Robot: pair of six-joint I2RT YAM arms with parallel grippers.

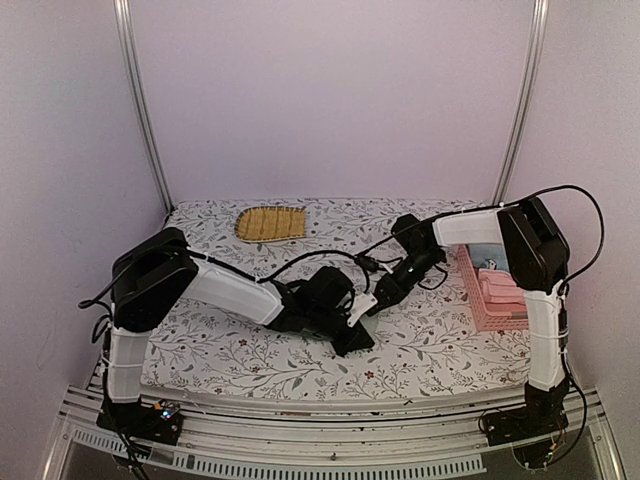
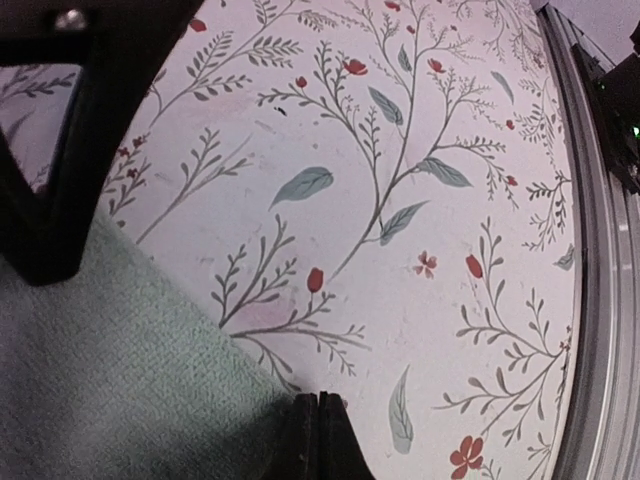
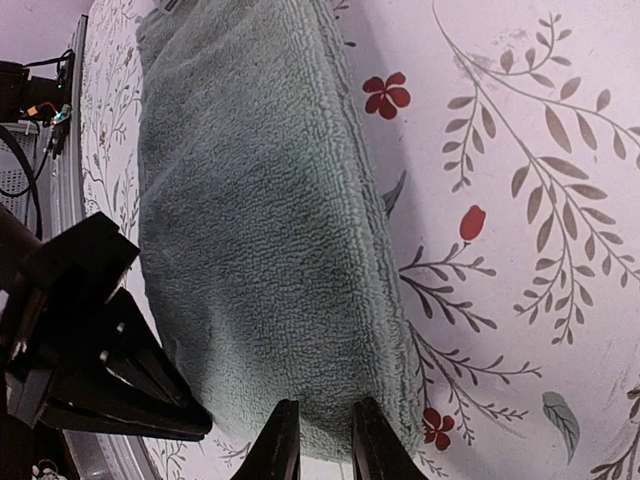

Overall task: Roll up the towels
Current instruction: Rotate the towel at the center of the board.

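Folded sage green towel [image 3: 260, 230] near the middle of the table [image 2: 420, 150], toward its near edge, long axis running straight away from the right gripper [image 3: 325, 445]. Fingers there slightly apart astride the towel's end; whether pinching, cannot tell. Left gripper [image 2: 318, 440] pressed together at the towel's side edge. Bare table alongside.

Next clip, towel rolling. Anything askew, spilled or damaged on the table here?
Nothing stands out. The green towel lies flat on the tablecloth, not yet rolled, with the left gripper and the right gripper at its edge. The pink basket stands at the right; the woven mat lies flat at the far side.
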